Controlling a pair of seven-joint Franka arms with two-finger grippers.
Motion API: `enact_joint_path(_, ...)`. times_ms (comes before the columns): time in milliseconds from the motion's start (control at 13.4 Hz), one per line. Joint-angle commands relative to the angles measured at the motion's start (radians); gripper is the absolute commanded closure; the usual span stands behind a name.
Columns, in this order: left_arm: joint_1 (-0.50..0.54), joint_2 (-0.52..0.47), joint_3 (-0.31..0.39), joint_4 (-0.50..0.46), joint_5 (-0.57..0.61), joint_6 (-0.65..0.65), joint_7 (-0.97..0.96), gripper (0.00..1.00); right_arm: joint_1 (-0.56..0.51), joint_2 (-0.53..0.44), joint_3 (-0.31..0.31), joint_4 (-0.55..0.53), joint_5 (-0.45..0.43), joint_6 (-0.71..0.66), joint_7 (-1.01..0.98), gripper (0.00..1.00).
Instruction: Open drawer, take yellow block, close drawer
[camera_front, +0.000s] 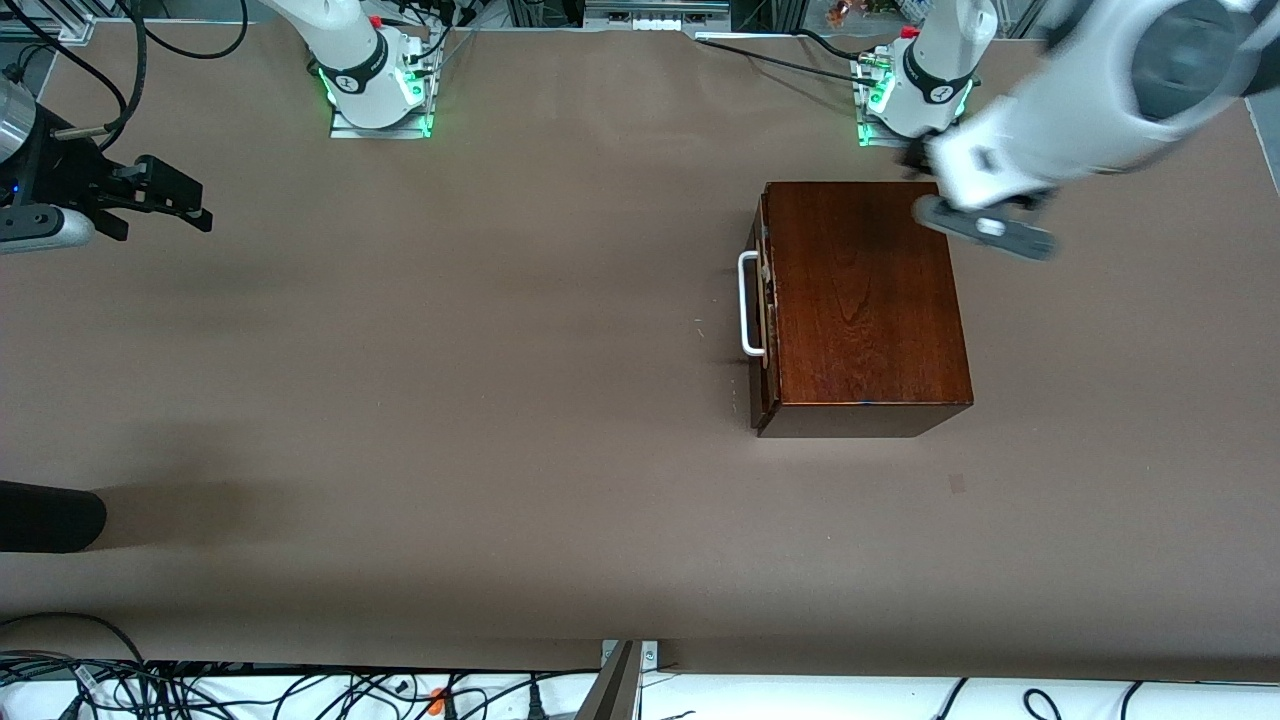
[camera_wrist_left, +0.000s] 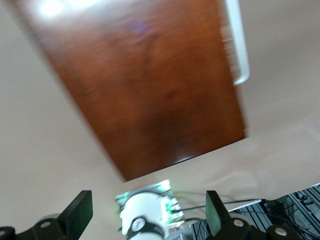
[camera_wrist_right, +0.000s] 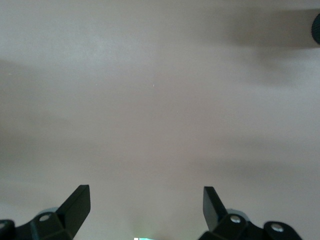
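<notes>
The dark reddish-brown wooden box stands toward the left arm's end of the table. Its drawer is pushed in, and the white handle faces the right arm's end. The yellow block is hidden. The left arm's hand is blurred above the box corner closest to its base. The left wrist view has the box and handle, with my left gripper open and holding nothing. My right gripper waits open over bare table at the right arm's end, and it is also open in its wrist view.
Both arm bases stand along the table edge farthest from the front camera. A dark rounded object juts in at the right arm's end. Cables lie below the edge nearest the front camera. Brown tabletop spreads in front of the drawer.
</notes>
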Motion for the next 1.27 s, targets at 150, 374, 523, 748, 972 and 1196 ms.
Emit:
enact_joint_path(150, -0.014, 0.225, -0.123, 0.100, -0.012, 0.226, -0.258, 0.00, -0.006, 0.003, -0.001, 0.013, 0.001, -0.015, 0.000, 0.00)
enact_joint_path(374, -0.124, 0.352, -0.120, 0.128, 0.060, 0.352, -0.427, 0.00, -0.006, 0.003, -0.004, 0.013, 0.001, -0.015, 0.000, 0.00)
enact_joint_path(523, -0.199, 0.421, -0.115, 0.171, 0.120, 0.358, -0.582, 0.00, -0.006, 0.003, -0.004, 0.013, 0.001, -0.013, 0.000, 0.00)
enact_joint_path(748, -0.252, 0.455, -0.112, 0.189, 0.235, 0.358, -0.650, 0.00, -0.006, 0.005, -0.004, 0.014, 0.001, -0.002, 0.000, 0.00)
enact_joint_path(972, -0.288, 0.483, -0.112, 0.163, 0.323, 0.360, -0.668, 0.00, -0.006, 0.008, -0.004, 0.016, 0.001, 0.005, 0.000, 0.00)
enact_joint_path(1196, -0.341, 0.529, -0.114, 0.160, 0.436, 0.363, -0.785, 0.00, -0.006, 0.009, -0.004, 0.016, 0.001, 0.016, 0.002, 0.00)
